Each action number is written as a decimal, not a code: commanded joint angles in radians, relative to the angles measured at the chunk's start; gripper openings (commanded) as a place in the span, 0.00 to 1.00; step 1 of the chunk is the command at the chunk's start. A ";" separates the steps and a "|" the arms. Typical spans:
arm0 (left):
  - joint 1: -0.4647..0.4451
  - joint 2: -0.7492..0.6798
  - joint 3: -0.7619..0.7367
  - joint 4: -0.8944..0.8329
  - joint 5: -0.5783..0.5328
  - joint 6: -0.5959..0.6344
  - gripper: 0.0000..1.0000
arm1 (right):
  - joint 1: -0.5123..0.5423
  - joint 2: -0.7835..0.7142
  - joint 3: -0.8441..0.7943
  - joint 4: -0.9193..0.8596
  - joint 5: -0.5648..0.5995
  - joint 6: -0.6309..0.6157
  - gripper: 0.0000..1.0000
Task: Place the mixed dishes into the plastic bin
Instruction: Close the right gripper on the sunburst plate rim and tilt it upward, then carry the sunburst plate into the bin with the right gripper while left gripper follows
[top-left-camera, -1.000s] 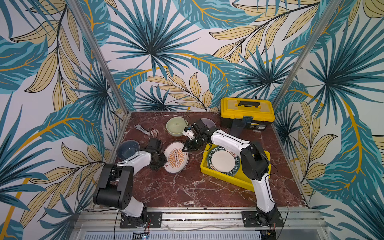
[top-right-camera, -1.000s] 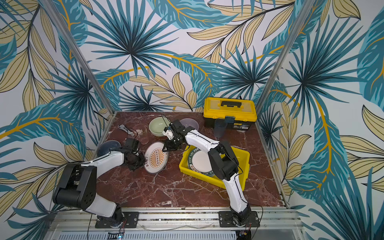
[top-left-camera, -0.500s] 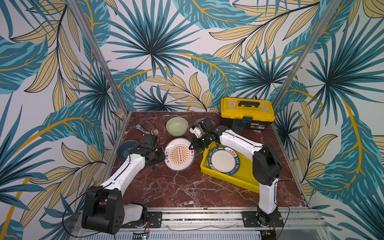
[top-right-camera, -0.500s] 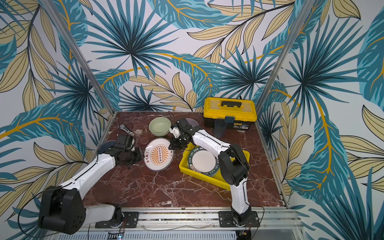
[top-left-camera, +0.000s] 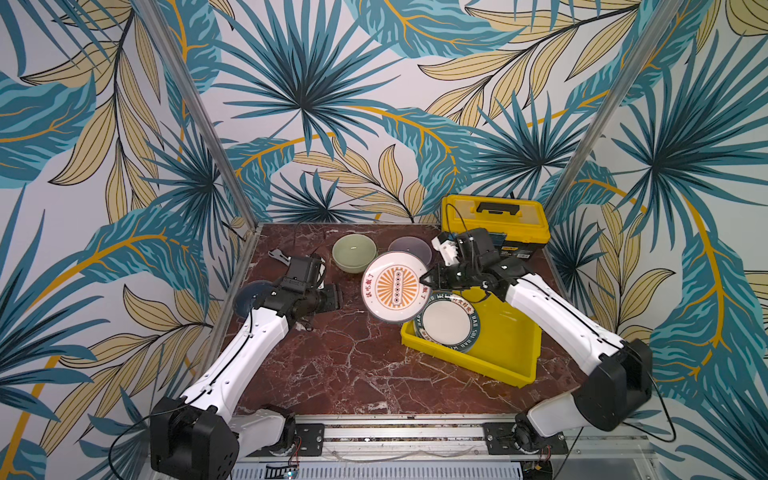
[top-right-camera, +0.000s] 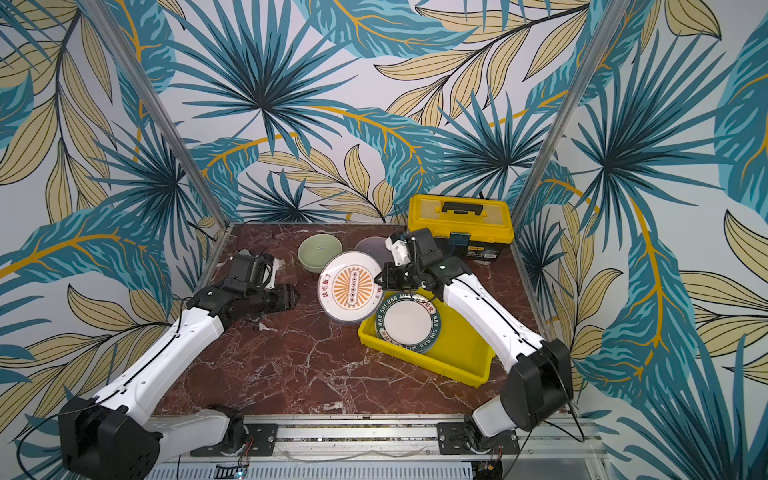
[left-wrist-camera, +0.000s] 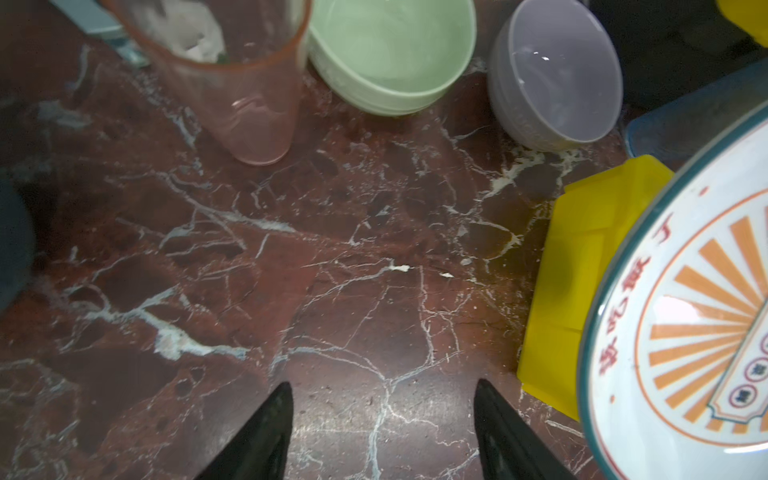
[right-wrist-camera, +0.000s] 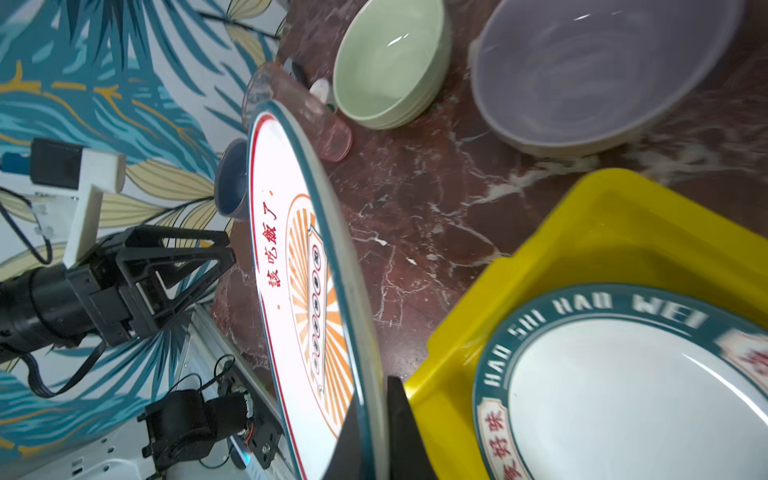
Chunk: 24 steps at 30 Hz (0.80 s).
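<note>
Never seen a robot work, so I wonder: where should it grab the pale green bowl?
Pinch the rim of the pale green bowl from above, the free left end effector straddling its wall: it stands upright, mouth open. Probably the rim side away from the tumbler beside it.

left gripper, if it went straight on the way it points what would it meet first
Probably the bare marble tabletop, since the left gripper seems to tilt downward; if it clears that, the pale green bowl lies straight ahead. Depth is unclear.
</note>
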 joint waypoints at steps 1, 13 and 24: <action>-0.062 0.058 0.062 0.030 0.003 0.058 0.69 | -0.037 -0.136 -0.098 -0.013 0.058 0.021 0.00; -0.280 0.388 0.272 0.117 0.103 0.104 0.50 | -0.177 -0.451 -0.389 -0.078 0.145 0.103 0.00; -0.361 0.518 0.338 0.116 0.153 0.080 0.48 | -0.330 -0.487 -0.540 -0.015 0.048 0.125 0.00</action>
